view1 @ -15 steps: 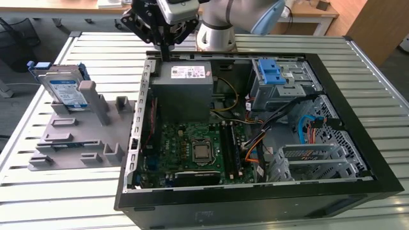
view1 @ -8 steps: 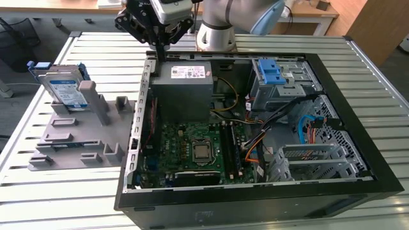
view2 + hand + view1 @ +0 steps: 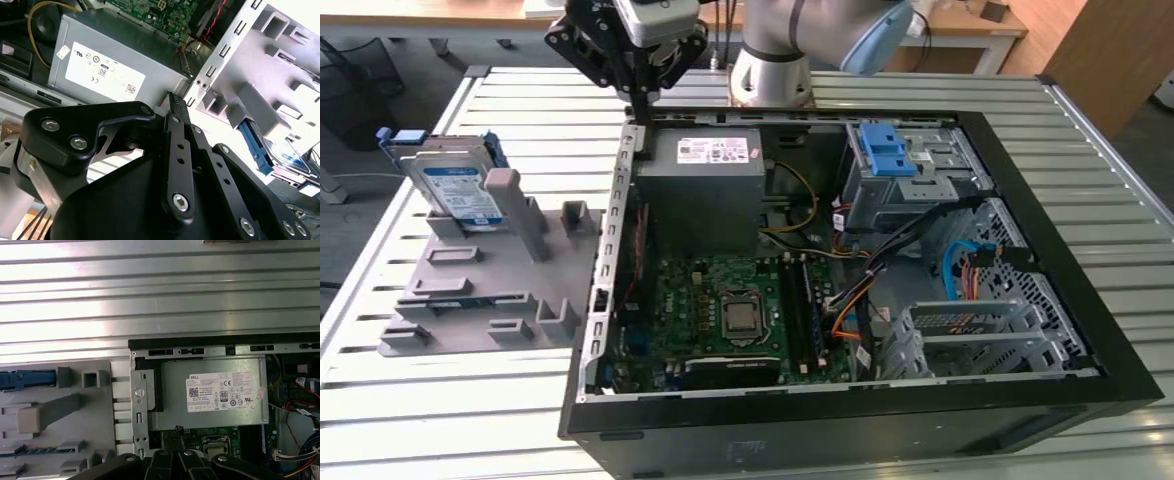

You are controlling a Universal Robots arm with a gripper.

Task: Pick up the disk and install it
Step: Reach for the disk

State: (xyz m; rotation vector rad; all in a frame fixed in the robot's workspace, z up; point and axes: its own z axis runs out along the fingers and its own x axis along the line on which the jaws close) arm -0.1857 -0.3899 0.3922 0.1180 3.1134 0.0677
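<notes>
- Disk [image 3: 454, 190] sits at the exterior view's left, standing on edge in the grey holder [image 3: 480, 290] on the table [image 3: 1067, 130]. Label faces the camera, blue rails around it. Nothing is touching it.
- Gripper [image 3: 640, 105] hangs to the right of that, over the far-left corner of the open computer case [image 3: 854, 420], well apart from the disk.
- Fingers [image 3: 175, 150] look clenched together with nothing between them, as I read it from the second wrist view.
- Power supply [image 3: 707, 190] lies just beside the fingertips, inside the case; the first wrist view looks straight down on it.
- Drive cage [image 3: 907, 185] with two blue latches [image 3: 897, 150] is further right, at the case's far side. I can't tell from here whether its slot is free.
- My read: the pick step is in hand and hardly begun, approach only, no grasp.
- The pick calls for released fingers, a shift across to the holder and a grip on the disk's upper edge, clear of the holder's posts.
</notes>
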